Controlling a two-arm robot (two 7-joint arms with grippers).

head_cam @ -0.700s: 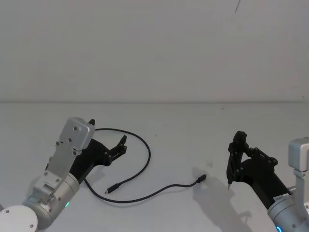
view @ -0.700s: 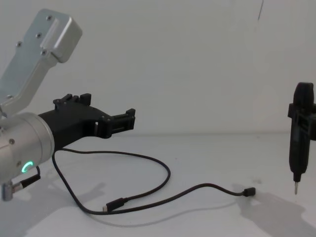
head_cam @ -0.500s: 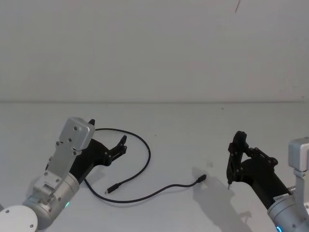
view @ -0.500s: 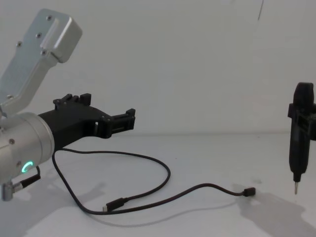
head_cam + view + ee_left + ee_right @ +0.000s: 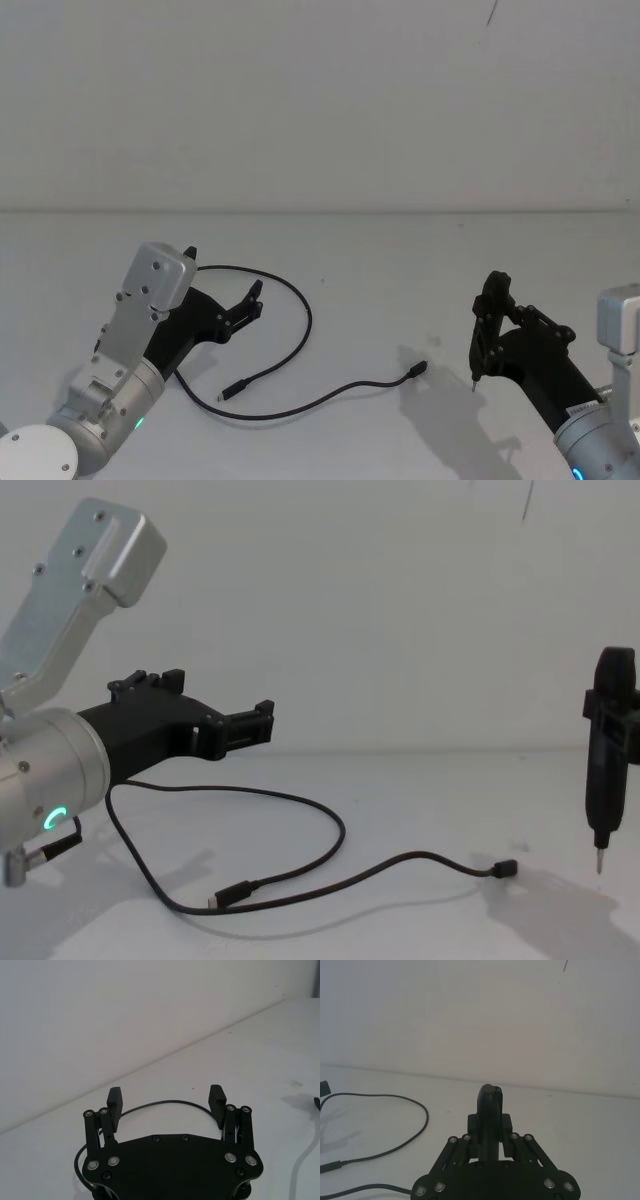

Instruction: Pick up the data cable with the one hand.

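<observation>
Data cable (image 5: 310, 322) slack, left end effector (image 5: 165, 1093) spread

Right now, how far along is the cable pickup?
Done: nothing lifted; the data cable lies loose on the table. In hand: the left gripper hovers above the cable's loop, fingers open, touching nothing. The right gripper sits off to the right, shut on a slim black tool. Left: lower, close on the cable and lift it.
</observation>
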